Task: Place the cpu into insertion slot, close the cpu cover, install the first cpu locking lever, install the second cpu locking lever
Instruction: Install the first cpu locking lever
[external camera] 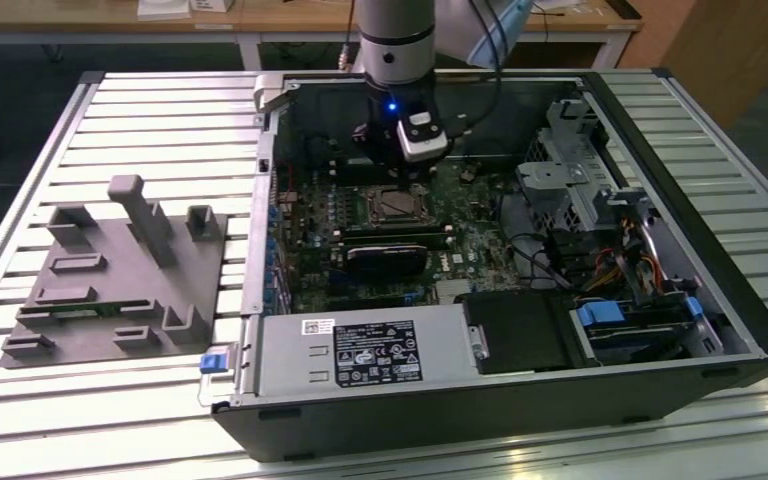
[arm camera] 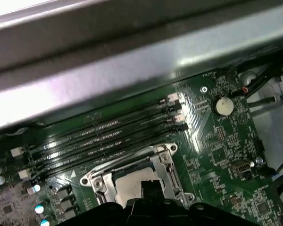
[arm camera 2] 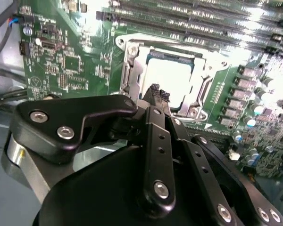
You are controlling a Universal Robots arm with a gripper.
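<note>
The open case (external camera: 518,330) is lying on the slatted surface (external camera: 157,120), with the green board (arm camera 2: 75,66) inside. The arm's gripper (arm camera 2: 156,94) is hanging just over the slot (arm camera 2: 172,77), its jaws looking pinched together on nothing. The cover (arm camera: 167,165) is lying down around the cpu (arm camera 2: 167,80), which is sitting in the slot. The chip is probably light, stiff and fragile underneath; its edges are best for holding.

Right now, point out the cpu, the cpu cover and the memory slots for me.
cpu (arm camera 2: 169,80): second wrist view, on its pale metal top.
cpu cover (arm camera: 164,165): first wrist view, on the silver frame's side bar.
memory slots (arm camera: 101,136): first wrist view, on the middle of the long black slots.
</note>
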